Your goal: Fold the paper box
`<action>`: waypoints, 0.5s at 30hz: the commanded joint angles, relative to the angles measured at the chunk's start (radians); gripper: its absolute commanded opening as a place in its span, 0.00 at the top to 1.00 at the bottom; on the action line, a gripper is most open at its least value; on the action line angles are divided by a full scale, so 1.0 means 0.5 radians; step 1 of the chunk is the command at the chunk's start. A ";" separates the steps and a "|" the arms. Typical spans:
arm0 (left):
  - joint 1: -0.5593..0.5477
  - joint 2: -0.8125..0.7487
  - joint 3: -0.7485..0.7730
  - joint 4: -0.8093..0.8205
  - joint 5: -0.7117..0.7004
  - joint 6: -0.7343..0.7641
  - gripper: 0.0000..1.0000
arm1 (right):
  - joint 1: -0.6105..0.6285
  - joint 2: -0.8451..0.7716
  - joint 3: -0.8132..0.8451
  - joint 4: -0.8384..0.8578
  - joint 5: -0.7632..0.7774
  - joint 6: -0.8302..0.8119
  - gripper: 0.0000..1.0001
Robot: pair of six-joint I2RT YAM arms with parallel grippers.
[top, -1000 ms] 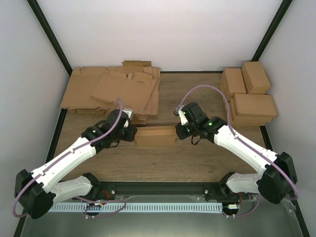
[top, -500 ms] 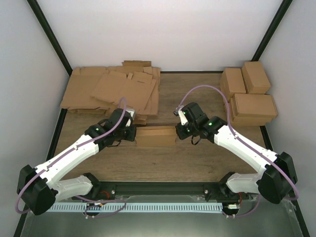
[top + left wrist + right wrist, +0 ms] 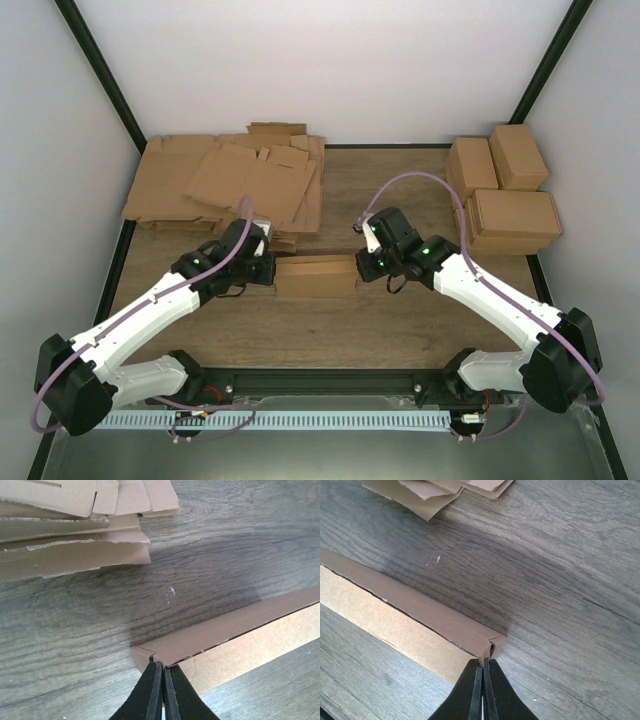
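Observation:
The paper box [image 3: 315, 277] is a shallow brown cardboard box lying on the wooden table between my two arms. My left gripper [image 3: 268, 270] is at its left end. In the left wrist view the gripper [image 3: 163, 667] is shut, its tips pinching the thin end wall at the box's corner [image 3: 150, 655]. My right gripper [image 3: 362, 265] is at the right end. In the right wrist view it [image 3: 483, 661] is shut on the cardboard edge at that corner of the box [image 3: 420, 615]. The box's long side wall [image 3: 240, 630] stands upright.
A heap of flat notched cardboard sheets [image 3: 230, 185] lies at the back left, close behind the left gripper; its edges show in both wrist views [image 3: 65, 530] [image 3: 430, 492]. Three finished boxes [image 3: 505, 195] are stacked at the back right. A black rail [image 3: 320, 385] runs along the near edge.
My left arm has shifted a little to the right and away from me, staying at the box's left end. The right arm and the box have barely moved.

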 commanded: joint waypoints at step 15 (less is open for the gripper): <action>0.002 -0.091 -0.099 0.195 0.105 -0.433 0.96 | 0.085 0.001 0.038 0.016 0.044 0.516 0.99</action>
